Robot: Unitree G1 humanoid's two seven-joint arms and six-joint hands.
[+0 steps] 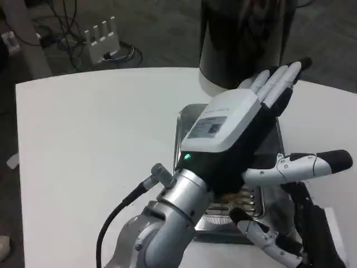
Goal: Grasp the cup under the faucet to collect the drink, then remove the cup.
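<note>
- Reaching across the centre of the frame, the left hand [234, 134] lay flat and outstretched, fingers straight and side by side, thumb [304, 166] stuck out to the right, holding nothing.
- At the lower right edge, the right hand [290, 234] showed only in part; its fingers looked loosely apart with nothing between them, though that was hard to confirm.
- No cup could be made out; if 1 stood on the drip tray [189, 125], the left hand covered it, so its place could not be told.
- As a judgement only: a drinking cup would likely be light, easily tipped, and heavier and sloshy once filled, so a grip around the mid-wall, kept upright, seemed wisest.
- The metal tray had a slotted grate [237, 204] and sat on a white table [95, 134], smooth and probably slippery.
- A dark dispenser [240, 39] stood at the top, right of centre; beyond the table's upper left lay grey floor, cables and a white router [103, 40].
</note>
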